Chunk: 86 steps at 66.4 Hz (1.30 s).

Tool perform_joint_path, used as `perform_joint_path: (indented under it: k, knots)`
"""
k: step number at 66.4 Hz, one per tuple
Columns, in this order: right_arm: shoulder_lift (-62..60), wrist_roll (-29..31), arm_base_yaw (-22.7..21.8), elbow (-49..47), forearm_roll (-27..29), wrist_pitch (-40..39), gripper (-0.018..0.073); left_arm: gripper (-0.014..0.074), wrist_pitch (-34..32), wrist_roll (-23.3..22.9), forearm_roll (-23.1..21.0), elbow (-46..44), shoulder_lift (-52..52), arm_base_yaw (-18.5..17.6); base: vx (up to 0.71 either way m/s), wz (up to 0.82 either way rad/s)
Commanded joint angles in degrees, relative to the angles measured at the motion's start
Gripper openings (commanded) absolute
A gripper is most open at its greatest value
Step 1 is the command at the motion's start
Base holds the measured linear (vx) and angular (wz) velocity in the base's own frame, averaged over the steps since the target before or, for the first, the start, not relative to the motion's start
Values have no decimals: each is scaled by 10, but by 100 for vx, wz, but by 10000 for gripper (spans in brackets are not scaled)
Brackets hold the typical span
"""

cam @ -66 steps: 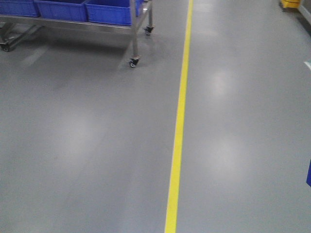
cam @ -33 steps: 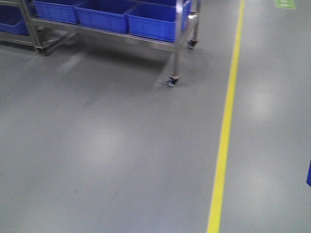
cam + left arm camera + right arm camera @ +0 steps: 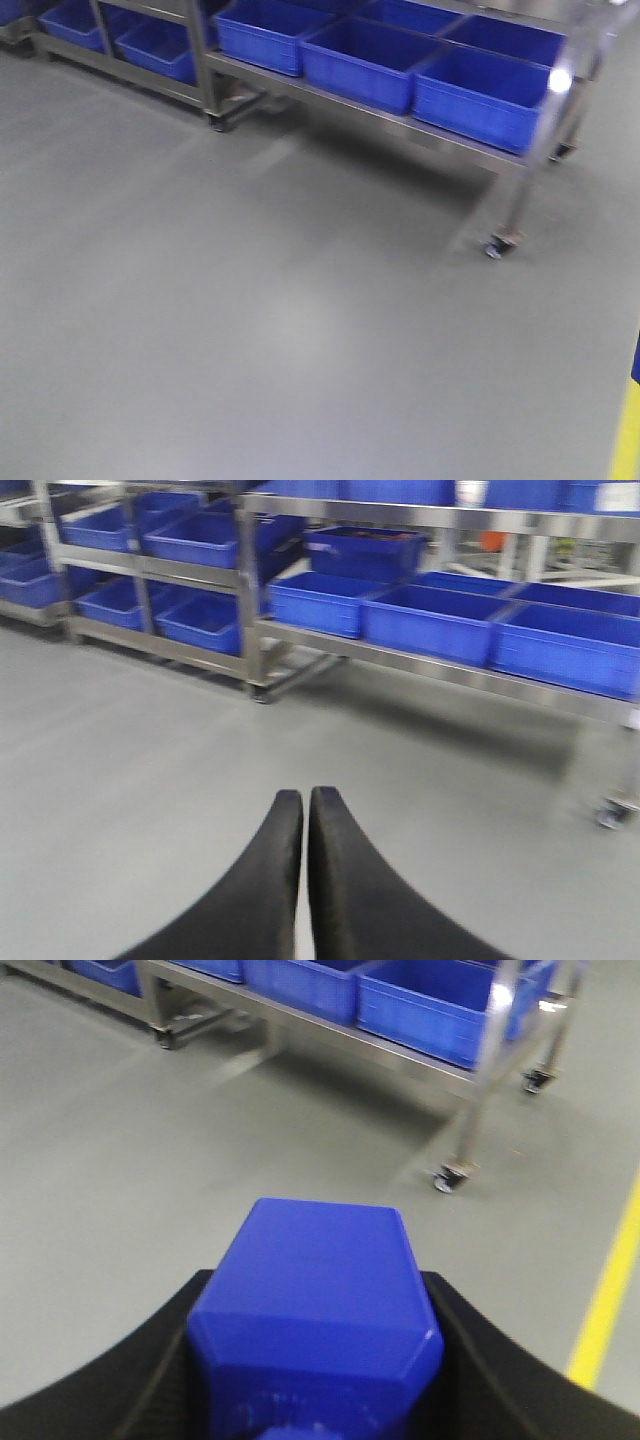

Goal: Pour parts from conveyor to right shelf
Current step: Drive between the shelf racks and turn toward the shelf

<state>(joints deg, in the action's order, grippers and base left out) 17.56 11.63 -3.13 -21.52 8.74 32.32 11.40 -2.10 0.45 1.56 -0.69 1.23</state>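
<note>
Nearest us, our right gripper clamps the blue block between its two black fingers, and the block fills the 6 o'clock part of the right wrist view. Our left gripper has its fingers pressed together with nothing between them, tips toward 12 o'clock. Beyond both lies the glossy grey floor, with a yellow line at 4 o'clock. Farther on, from 10 to 2 o'clock, stands the steel shelf on a small wheel. Its lower level carries a row of blue crates side by side.
</note>
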Motion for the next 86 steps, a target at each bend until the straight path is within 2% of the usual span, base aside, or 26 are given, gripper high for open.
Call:
perform_joint_path:
  k: [1,86]
  knots:
    - [6,0,-4,-16,0,-43,-5,-6,-42,-5,-5,-11,-7,-3,71,57]
    - [6,0,-4,-16,1,-43,-5,-6,-41,-5,-5,-11,-7,-3,77,47]
